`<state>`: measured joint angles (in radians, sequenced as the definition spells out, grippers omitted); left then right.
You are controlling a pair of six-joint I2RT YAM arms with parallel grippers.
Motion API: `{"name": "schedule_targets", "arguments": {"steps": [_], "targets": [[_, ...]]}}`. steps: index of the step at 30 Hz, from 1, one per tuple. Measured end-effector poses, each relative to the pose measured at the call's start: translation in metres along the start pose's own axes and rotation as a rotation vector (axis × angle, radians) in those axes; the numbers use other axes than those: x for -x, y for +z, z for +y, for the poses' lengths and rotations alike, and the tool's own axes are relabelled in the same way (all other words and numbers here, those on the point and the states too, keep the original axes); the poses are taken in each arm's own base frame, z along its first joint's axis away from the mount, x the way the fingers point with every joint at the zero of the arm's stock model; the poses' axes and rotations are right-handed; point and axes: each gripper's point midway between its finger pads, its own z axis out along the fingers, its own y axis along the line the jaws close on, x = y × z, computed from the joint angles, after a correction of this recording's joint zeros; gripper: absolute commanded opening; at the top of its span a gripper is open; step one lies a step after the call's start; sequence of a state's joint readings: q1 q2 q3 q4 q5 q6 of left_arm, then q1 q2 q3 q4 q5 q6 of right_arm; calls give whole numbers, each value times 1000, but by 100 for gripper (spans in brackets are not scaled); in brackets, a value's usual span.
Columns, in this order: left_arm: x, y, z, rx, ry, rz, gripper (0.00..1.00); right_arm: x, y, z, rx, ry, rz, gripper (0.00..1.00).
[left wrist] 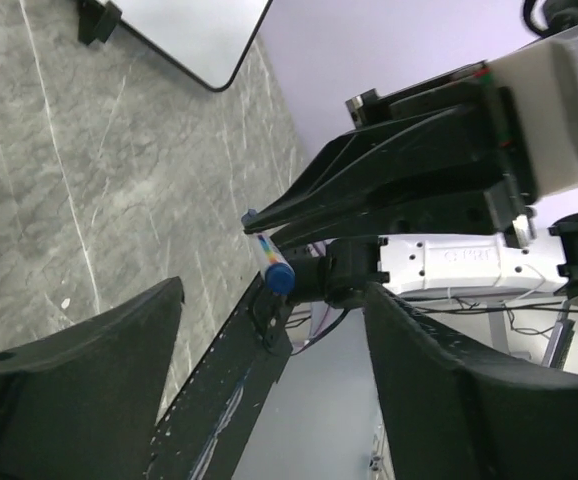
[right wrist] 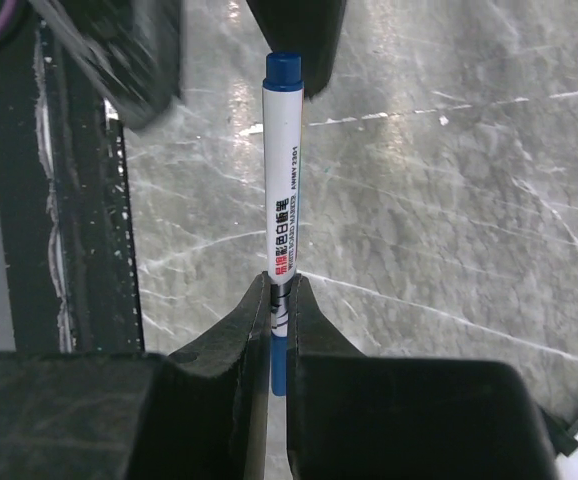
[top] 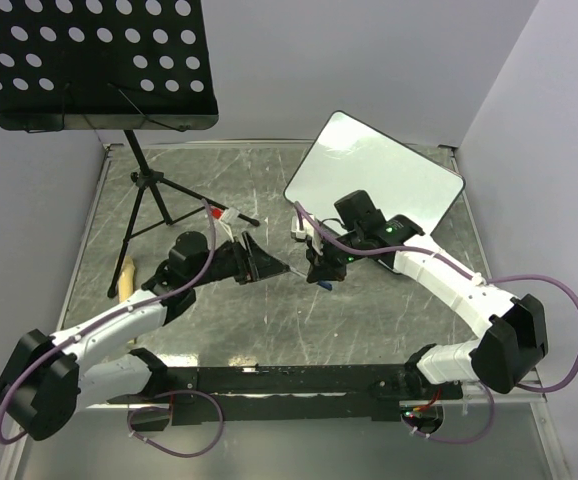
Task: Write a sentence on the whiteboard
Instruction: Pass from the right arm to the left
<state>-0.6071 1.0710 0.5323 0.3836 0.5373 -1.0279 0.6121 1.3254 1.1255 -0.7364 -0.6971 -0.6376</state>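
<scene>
While the right gripper (right wrist: 281,300) pinches the marker (right wrist: 281,170) low on its barrel | left gripper (top: 267,262) spread wide beside it; should close squarely on the blue end (left wrist: 278,278) and hold it while the right lets go | whiteboard (top: 389,165) beyond, far right, blank.

whiteboard (top: 374,170) back-right | music stand (top: 94,60) back-left | marker (right wrist: 281,200) before whiteboard

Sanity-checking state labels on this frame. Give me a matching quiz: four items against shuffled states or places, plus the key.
Items
1. whiteboard
2. marker
3. left gripper
4. music stand tray

States
A. open, holding nothing
B. black, perforated, far left
C. blank, no writing visible
D. clamped in the right gripper

Pairs: 1-C, 2-D, 3-A, 4-B
</scene>
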Motion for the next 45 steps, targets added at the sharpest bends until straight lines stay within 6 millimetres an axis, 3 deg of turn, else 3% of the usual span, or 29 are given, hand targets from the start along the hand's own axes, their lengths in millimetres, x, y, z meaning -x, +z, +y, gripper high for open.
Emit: {"name": "schedule_targets", "arguments": {"steps": [9,26,31,40,45], "targets": [[-2,13,0,-4,27,31,55,1,5,14,55,-6,2,3],[-14,19,-5,-3,88,101,52,4,9,9,55,5,16,2],[-18,24,-5,-1,100,123,41,3,11,8,60,15,22,2],[-21,26,0,9,106,140,40,2,11,9,63,24,28,2],[-22,26,2,13,114,147,25,2,12,9,66,27,29,2]]}}
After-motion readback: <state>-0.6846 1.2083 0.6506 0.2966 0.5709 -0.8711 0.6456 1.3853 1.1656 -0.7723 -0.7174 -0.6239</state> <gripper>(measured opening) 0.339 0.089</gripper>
